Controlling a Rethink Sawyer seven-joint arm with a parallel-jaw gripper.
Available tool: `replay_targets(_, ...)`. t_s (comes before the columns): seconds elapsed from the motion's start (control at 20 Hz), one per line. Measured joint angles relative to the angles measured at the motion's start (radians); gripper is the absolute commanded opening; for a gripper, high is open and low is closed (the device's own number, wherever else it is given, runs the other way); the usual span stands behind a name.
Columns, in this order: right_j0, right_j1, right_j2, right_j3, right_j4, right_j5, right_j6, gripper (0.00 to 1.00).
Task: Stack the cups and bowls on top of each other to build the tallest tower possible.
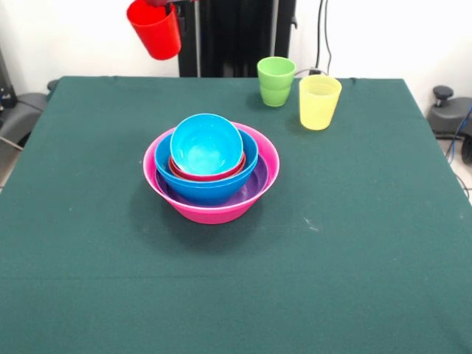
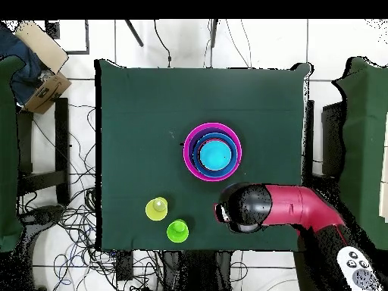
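Pink bowl (image 1: 212, 210) nearest, mid-bench, holding the nested tower (image 1: 210, 168).
Inside it sit purple (image 1: 254, 188), blue (image 1: 210, 189), magenta-red (image 1: 208, 175) and cyan (image 1: 206, 144) bowls. Green cup (image 1: 276, 81) and yellow cup (image 1: 319, 102) stand just beside each other near the bench's (image 1: 354, 258) far edge. Red cup (image 1: 155, 28) hangs tilted above that edge, off the bench; the jaws clamp it.

A dark green cloth-covered table (image 1: 354, 280) fills most of the scene. Behind its far edge stands a plain white wall (image 1: 383, 37). From above, pale floor tiles (image 2: 250, 42) surround the table, strewn with tangled black cables (image 2: 72, 227). A cardboard box (image 2: 42, 45) sits beyond one corner.
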Motion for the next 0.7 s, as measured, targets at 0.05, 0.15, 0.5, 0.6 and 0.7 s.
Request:
replay_targets(0.05, 0.000, -0.010, 0.004, 0.000, 0.006, 0.009, 0.000, 0.00)
replay_targets(0.15, 0.002, -0.028, 0.010, -0.005, 0.015, 0.029, 0.000, 0.00)
replay_targets(0.5, 0.081, 0.111, -0.015, -0.174, 0.014, 0.064, 0.000, 0.00)
replay_targets(0.6, 0.101, 0.166, -0.020, -0.226, 0.015, 0.064, 0.000, 0.00)
replay_targets(0.7, 0.118, 0.223, -0.022, -0.278, 0.015, 0.064, 0.000, 0.00)
